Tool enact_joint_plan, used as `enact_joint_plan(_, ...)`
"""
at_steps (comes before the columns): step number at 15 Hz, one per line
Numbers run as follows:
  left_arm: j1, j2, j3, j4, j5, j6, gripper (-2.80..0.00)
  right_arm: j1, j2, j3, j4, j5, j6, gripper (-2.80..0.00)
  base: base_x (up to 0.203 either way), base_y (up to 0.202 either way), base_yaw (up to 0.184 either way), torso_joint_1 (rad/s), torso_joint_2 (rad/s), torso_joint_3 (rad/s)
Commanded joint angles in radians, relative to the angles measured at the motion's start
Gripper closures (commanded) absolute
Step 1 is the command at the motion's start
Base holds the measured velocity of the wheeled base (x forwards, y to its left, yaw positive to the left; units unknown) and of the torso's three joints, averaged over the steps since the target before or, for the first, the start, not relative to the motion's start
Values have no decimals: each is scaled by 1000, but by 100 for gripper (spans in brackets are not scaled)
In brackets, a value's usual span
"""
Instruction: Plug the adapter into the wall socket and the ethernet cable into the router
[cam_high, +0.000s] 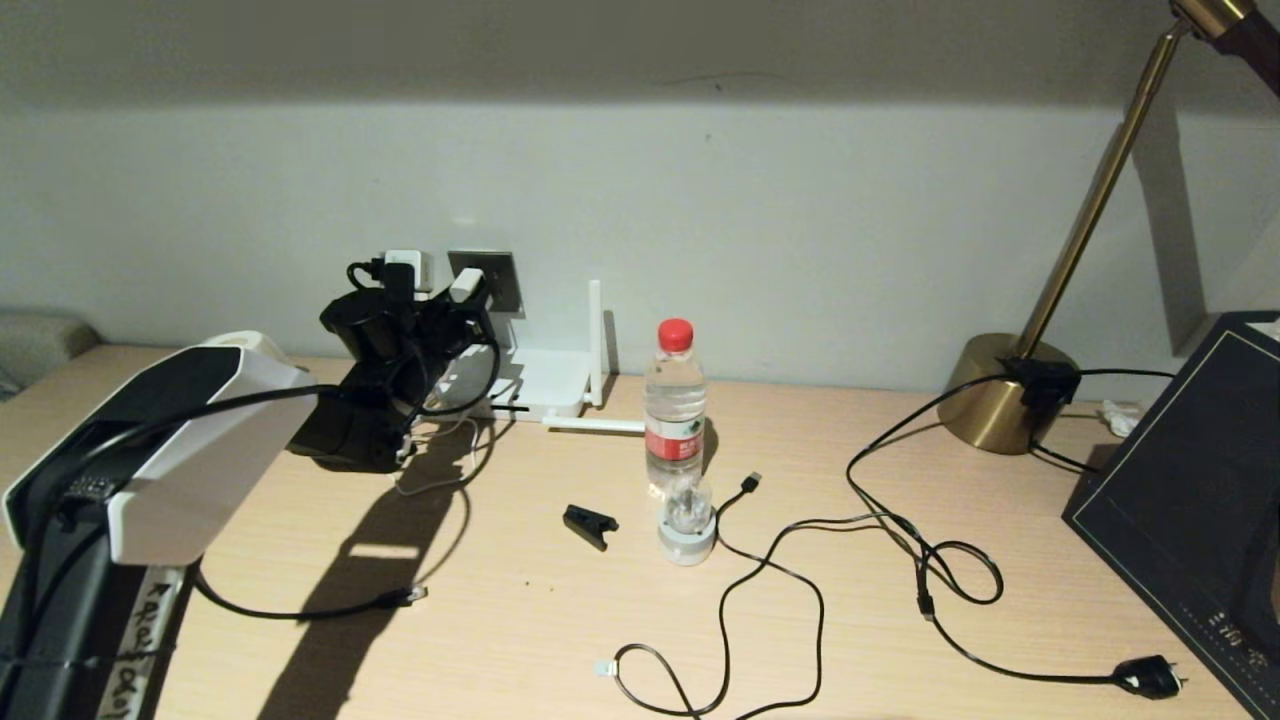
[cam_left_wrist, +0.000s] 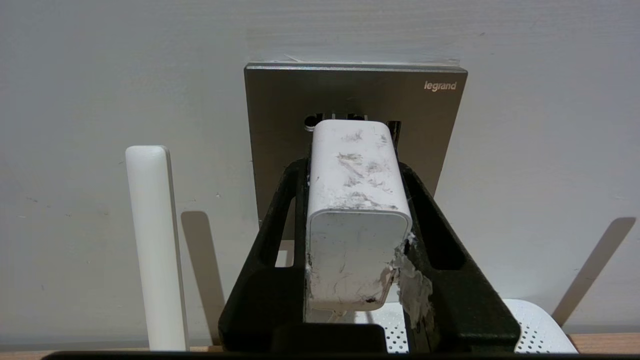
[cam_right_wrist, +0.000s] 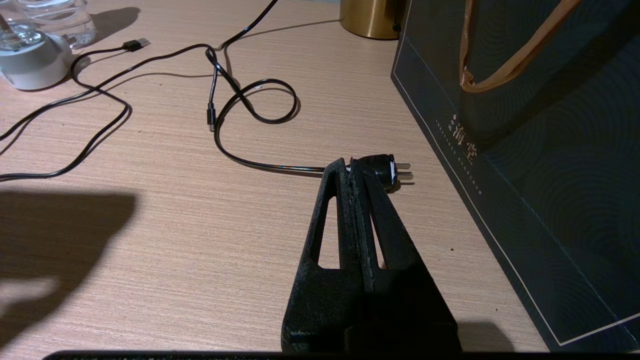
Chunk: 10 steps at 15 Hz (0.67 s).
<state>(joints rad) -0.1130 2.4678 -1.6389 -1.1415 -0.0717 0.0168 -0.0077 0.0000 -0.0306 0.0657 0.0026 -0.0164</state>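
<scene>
The tabletop (cam_high: 520, 620) holds the router (cam_high: 540, 385), which sits against the wall just under the socket (cam_left_wrist: 280, 100). The left gripper (cam_left_wrist: 357, 165) is up at the socket, squeezing the adapter (cam_left_wrist: 356, 200) from both sides. The front of the adapter is right at the dark holes, but I cannot tell if its pins are in.

To do this well, I think the adapter should stay straight and flat to the plate, then get a slow, even push, not a tilted one.

The right gripper (cam_right_wrist: 352, 170) hangs over the tabletop, pressed closed and empty. The ethernet cable (cam_high: 300, 608) lies on the tabletop, not plugged in yet.
</scene>
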Motion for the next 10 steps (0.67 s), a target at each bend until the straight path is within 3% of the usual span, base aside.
enact_joint_plan(1, 1, -4, 7, -10, 0, 0, 0, 0, 0, 0, 0, 0, 0, 0, 0, 0, 0, 0, 0, 0)
enact_joint_plan(10, 1, -12, 7, -10, 0, 0, 0, 0, 0, 0, 0, 0, 0, 0, 0, 0, 0, 0, 0, 0)
